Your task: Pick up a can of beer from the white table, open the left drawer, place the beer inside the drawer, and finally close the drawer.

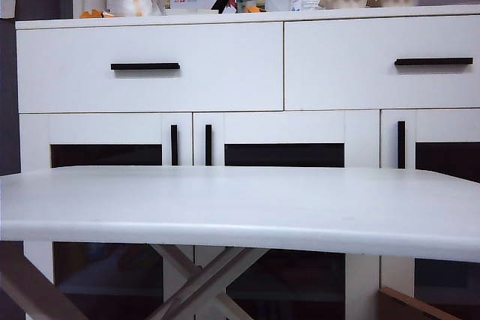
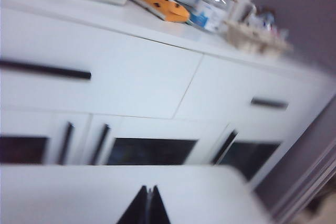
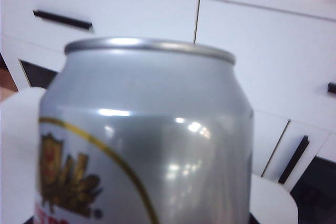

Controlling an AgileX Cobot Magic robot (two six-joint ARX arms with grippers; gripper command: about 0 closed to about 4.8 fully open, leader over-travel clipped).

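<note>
- The silver aluminium beer can with a gold-and-red crest [image 3: 147,135] filled the right wrist view, upright and so close that only dark slivers of the right gripper's own fingers showed. Whether it was really held couldn't be told from that; the jaws stood wide, which fits a can between them.
- It didn't show in the exterior view at all, and neither arm did.
- The left gripper [image 2: 147,206] was clenched on nothing, fingertips pressed together, hovering above the big smooth white tabletop [image 1: 240,207].
- The wide white left drawer with its thin black bar handle [image 1: 145,66] was fully closed.
- Handling guess: thin glossy wall, so slippery and easy to dent. Probably best gripped mid-body across the cylinder, moderate squeeze, kept upright.
- If full, it would've had some heft.
</note>
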